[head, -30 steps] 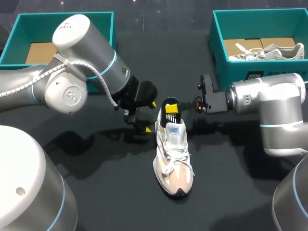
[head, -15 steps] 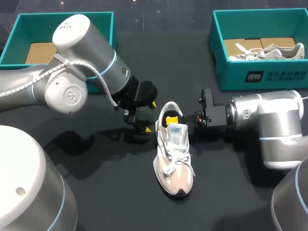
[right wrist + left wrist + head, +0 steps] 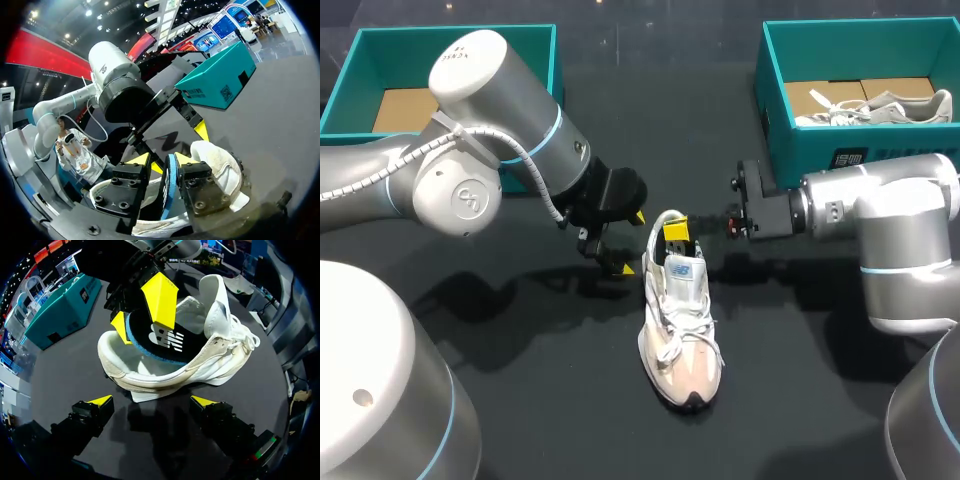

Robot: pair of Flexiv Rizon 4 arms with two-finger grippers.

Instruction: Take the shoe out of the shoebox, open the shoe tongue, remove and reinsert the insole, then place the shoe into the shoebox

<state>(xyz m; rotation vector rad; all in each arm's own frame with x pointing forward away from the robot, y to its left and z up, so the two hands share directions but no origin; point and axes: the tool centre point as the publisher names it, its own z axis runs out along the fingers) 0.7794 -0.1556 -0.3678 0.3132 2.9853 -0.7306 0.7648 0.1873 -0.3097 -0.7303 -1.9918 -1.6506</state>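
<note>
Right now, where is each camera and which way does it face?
Head: above and behind, looking down at the shoe; left arm and right arm show.
Left wrist: on the left arm, facing the shoe's side; open left gripper shows.
Right wrist: on the right arm, facing the left arm; right gripper pinches the insole.
Both wrist views share the insole.

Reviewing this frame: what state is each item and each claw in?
shoe: standing on the table, tongue lifted.
insole: partly out of the shoe, on edge.
right claw: shut on insole.
left claw: open, beside the shoe.
left shoebox: open, no shoe inside.
right shoebox: open, second shoe inside.
</note>
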